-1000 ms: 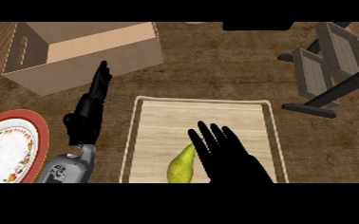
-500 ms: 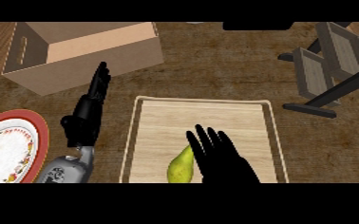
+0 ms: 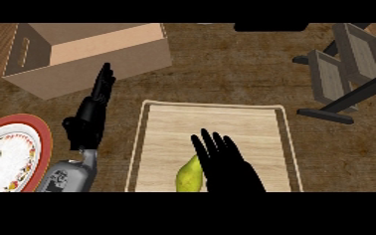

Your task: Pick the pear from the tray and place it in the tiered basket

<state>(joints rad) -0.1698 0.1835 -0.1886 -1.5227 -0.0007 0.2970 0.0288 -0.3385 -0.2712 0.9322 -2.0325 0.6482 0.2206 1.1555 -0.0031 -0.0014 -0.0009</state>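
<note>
Hovering over the tray (image 3: 220,114), the right hand (image 3: 229,168) spreads straight fingers beside the pear (image 3: 188,176).

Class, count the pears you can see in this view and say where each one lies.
1. The pear lies on the wooden tray, near its lower edge, beside the right hand, which covers part of it. Another could be hidden under that hand.

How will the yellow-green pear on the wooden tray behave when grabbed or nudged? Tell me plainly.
The yellow-green pear lies on its side on the flat wooden tray, so a nudge would probably roll or pivot it. Its rounded, tapering shape looks smooth and may slip from a partial grip. It likely stays stiff when held. The right robot hand, fingers straight, lies beside it and partly covers it.
</note>
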